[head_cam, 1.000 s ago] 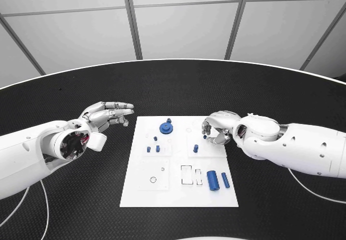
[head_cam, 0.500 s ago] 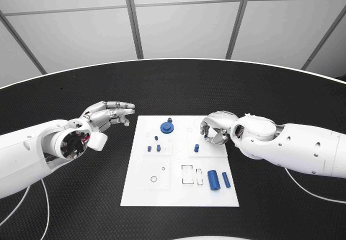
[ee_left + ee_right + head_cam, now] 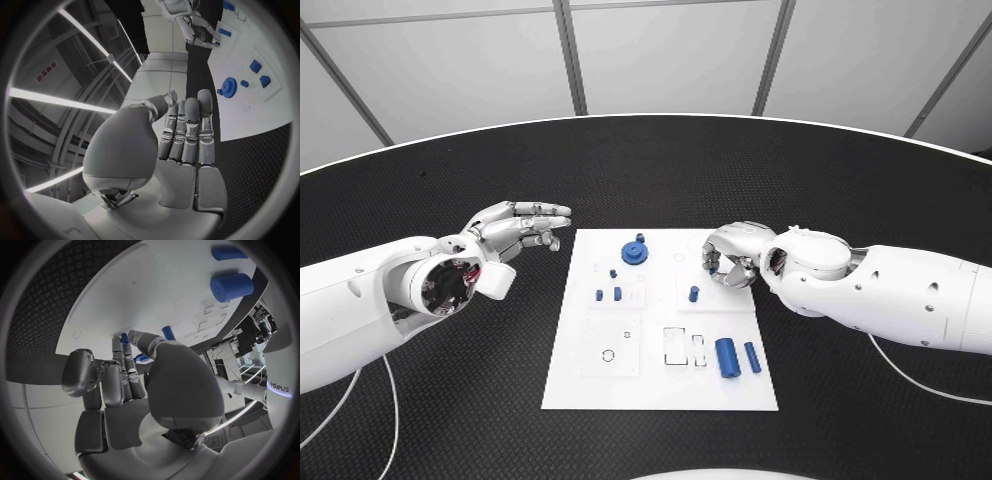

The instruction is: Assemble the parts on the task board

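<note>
The left robot hand (image 3: 516, 228) hangs just beside the task board (image 3: 581, 385), off its far left corner, fingers straight and held together, palm empty; the left wrist view shows the same flat, empty left robot hand (image 3: 181, 150) with nothing between its fingers.

The right robot hand (image 3: 733, 255) sits over the far right part of the board with its fingers curled inward. In the right wrist view a small blue piece (image 3: 125, 338) shows at the fingertips (image 3: 119, 347), but whether they pinch it or merely reach beside it is hard to make out, so I cannot tell this robot hand's hold. Its palm hides the board beneath it.

Close to the right robot hand's fingers stands a small blue peg (image 3: 692, 295). Between the two robot hands, nearer the left one, sits a blue gear (image 3: 633, 254) with a knob on top. Nearer the robot's body from it stand two short blue pegs (image 3: 607, 295). Well apart from both robot hands, at the near right of the board, lie a thick blue cylinder (image 3: 727, 358) and a thin blue rod (image 3: 753, 357), side by side. Rectangular outlines (image 3: 684, 347) beside them are too fine to read.

The black tabletop (image 3: 444, 420) carries the board. The word "sharpa" (image 3: 279, 388) reads on the robot's arm in the right wrist view; red characters on a wall sign (image 3: 46, 71) in the left wrist view are too blurred to read.
</note>
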Controlling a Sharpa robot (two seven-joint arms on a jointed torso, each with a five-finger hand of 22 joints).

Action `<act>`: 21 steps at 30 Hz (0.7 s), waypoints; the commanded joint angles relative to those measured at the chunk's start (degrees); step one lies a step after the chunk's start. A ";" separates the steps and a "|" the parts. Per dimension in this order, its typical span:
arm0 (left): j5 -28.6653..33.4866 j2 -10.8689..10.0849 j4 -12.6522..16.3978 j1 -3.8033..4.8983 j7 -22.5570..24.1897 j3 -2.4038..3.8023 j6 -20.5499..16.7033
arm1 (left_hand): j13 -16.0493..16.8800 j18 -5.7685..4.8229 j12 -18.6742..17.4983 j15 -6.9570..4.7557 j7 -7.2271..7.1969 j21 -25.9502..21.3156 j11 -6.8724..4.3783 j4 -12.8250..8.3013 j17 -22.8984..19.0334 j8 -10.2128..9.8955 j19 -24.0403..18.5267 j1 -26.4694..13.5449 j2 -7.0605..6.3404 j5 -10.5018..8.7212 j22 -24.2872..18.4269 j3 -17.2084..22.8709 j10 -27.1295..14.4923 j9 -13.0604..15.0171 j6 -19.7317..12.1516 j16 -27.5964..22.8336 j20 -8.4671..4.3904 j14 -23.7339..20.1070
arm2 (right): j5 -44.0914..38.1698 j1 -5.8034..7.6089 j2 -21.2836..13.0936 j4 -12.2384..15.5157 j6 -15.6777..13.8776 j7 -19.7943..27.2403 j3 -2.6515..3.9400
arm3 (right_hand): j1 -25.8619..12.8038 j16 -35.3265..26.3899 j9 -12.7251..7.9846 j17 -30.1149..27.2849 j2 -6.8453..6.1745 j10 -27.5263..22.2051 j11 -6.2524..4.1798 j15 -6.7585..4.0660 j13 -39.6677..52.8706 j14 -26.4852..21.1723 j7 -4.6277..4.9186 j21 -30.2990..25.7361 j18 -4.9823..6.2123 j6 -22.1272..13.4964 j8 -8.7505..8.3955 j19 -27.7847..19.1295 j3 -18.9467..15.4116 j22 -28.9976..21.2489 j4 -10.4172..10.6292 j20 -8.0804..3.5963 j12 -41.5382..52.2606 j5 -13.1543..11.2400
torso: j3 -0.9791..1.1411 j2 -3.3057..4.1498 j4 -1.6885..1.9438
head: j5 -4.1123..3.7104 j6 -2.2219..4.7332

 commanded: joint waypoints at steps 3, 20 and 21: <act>0.00 -0.03 0.04 0.00 -0.20 0.00 0.05 | -0.04 0.88 -0.28 -0.07 0.31 -0.23 -0.16 0.02 -0.05 -0.30 -0.30 -0.29 0.12 -0.16 -0.06 -0.37 -0.36 0.02 -0.07 -0.32 0.13 -0.39 | 0.00 -0.01 0.06 -0.05 0.10 -0.18 0.00 | 0.84 0.52 0.28 2.41 1.07 1.31 -0.29 -0.60 -0.27 3.49 -0.26 1.05 -1.20 1.10 0.60 0.68 -0.02 0.70 -1.00 -0.31 -0.37 0.33 | -0.02 -0.03 0.01 | -0.07 -0.10; -0.01 0.02 0.01 0.01 -0.85 0.00 0.06 | -0.05 0.87 -0.36 0.02 0.48 -0.36 -0.03 0.06 -0.08 -0.55 -0.29 -0.33 0.15 -0.17 -0.16 -0.59 -0.58 -0.03 -0.49 -0.38 0.20 -0.39 | -1.42 -0.81 0.34 0.47 -3.01 -1.30 0.01 | 2.23 0.80 1.11 2.64 3.46 4.13 -1.11 -1.32 -0.38 3.59 -0.94 2.02 -1.34 3.28 1.49 0.91 0.14 1.69 -2.97 -0.99 -0.70 -0.03 | -0.07 -0.11 -0.06 | -0.08 -0.32; -0.01 0.02 -0.02 0.01 -0.93 0.00 0.06 | -0.06 0.86 -0.39 0.06 0.54 -0.40 0.01 0.09 -0.09 -0.63 -0.29 -0.36 0.15 -0.17 -0.20 -0.65 -0.65 -0.06 -0.63 -0.39 0.23 -0.40 | -1.51 -0.83 0.25 0.59 -3.38 -1.33 0.01 | 2.23 0.75 1.11 2.57 3.47 4.13 -1.11 -1.32 -0.38 3.58 -0.94 2.06 -1.35 3.28 1.49 0.92 0.15 1.73 -2.98 -1.00 -0.71 -0.02 | -0.07 -0.13 -0.07 | -0.07 -0.31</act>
